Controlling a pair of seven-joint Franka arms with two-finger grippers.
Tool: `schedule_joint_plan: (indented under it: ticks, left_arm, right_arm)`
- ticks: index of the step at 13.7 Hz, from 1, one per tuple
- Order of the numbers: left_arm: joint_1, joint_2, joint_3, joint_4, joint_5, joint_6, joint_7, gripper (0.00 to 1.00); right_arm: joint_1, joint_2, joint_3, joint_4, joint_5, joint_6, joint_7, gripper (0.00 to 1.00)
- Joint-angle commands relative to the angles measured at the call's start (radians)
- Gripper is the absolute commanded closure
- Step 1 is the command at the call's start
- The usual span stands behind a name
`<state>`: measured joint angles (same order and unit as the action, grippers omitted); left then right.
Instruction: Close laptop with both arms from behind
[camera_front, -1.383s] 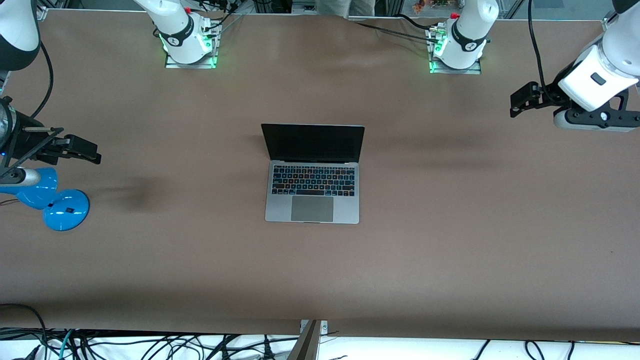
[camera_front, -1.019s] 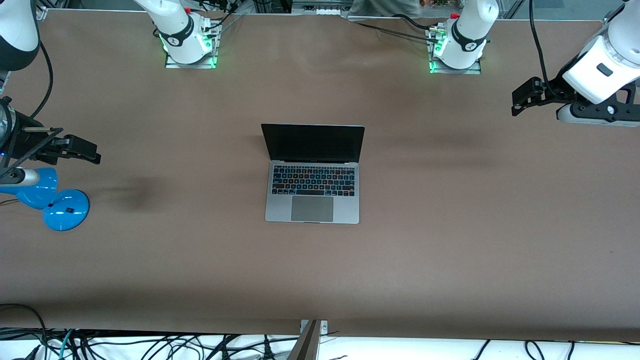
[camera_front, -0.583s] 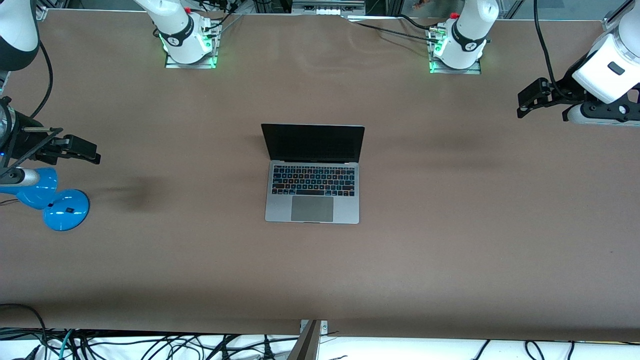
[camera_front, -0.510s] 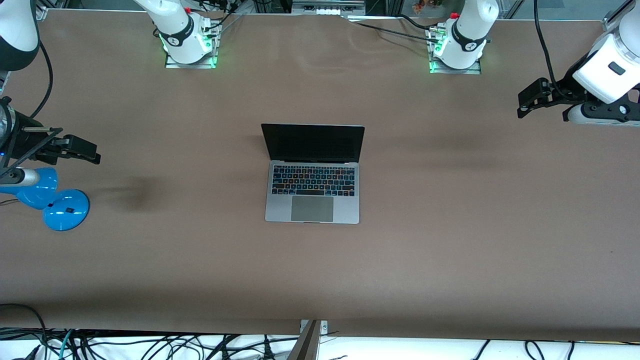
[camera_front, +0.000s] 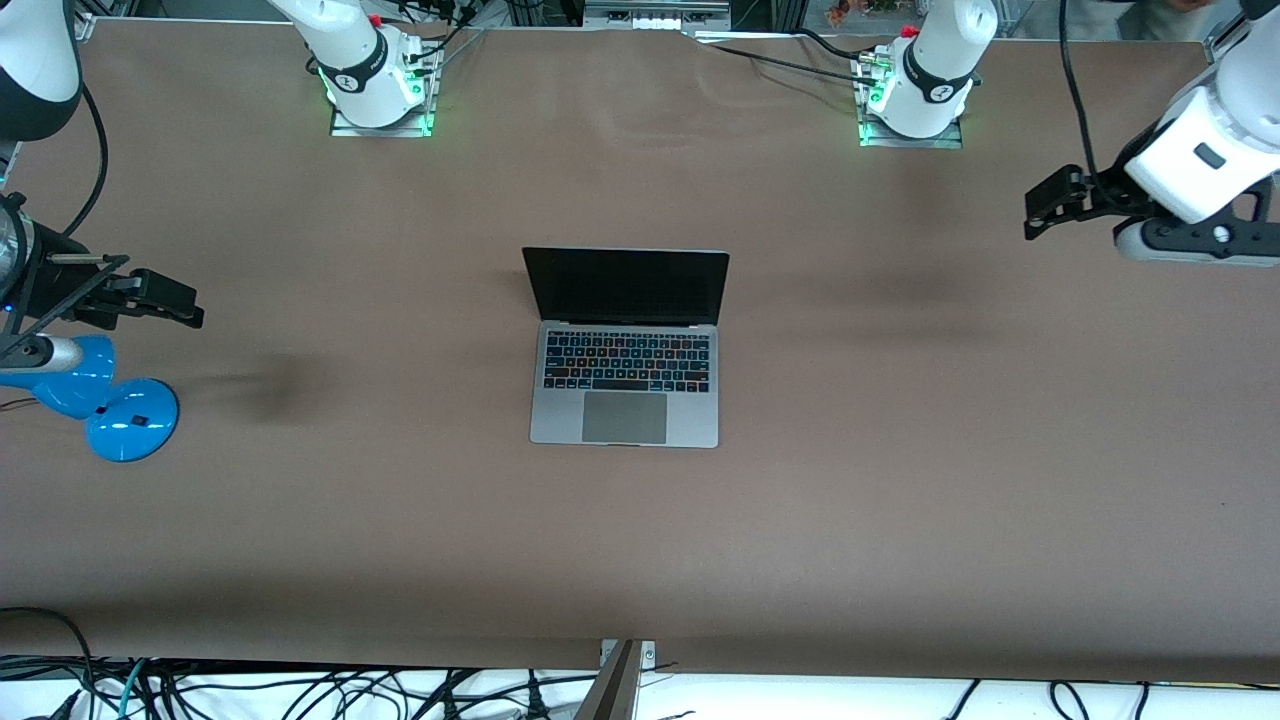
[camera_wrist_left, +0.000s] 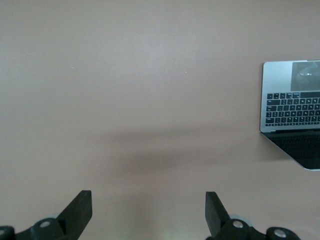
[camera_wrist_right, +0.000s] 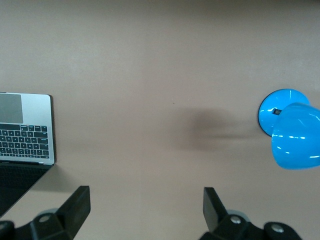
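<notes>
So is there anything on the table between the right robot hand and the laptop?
No. In the front view, only bare brown table lies between the right gripper and the open laptop. The blue lamp sits nearer the camera, off that line.

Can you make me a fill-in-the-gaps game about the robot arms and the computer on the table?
1. The slim silver-grey metal laptop has its lid ____.
2. Both the left gripper and the right gripper have their fingers ____.
3. The round lamp at the right arm's end of the brown table is coloured ____.

Missing words: open; open; blue
</notes>
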<state>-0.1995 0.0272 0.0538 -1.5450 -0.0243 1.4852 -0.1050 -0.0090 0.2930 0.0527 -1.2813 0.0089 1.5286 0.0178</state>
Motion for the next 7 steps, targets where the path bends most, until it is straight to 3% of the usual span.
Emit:
schedule_joint_plan:
  ticks: [1,7]
  left_arm:
    - [-0.011,0.011,-0.058,0.019,-0.037,-0.016,-0.091,0.00]
    - [-0.009,0.008,-0.212,-0.009,-0.063,-0.003,-0.304,0.00]
  right_arm:
    - [0.004,-0.020,0.012,-0.021,0.016,0.015,-0.004,0.00]
    - [0.086,-0.020,0.015,-0.021,0.017,0.010,-0.001,0.00]
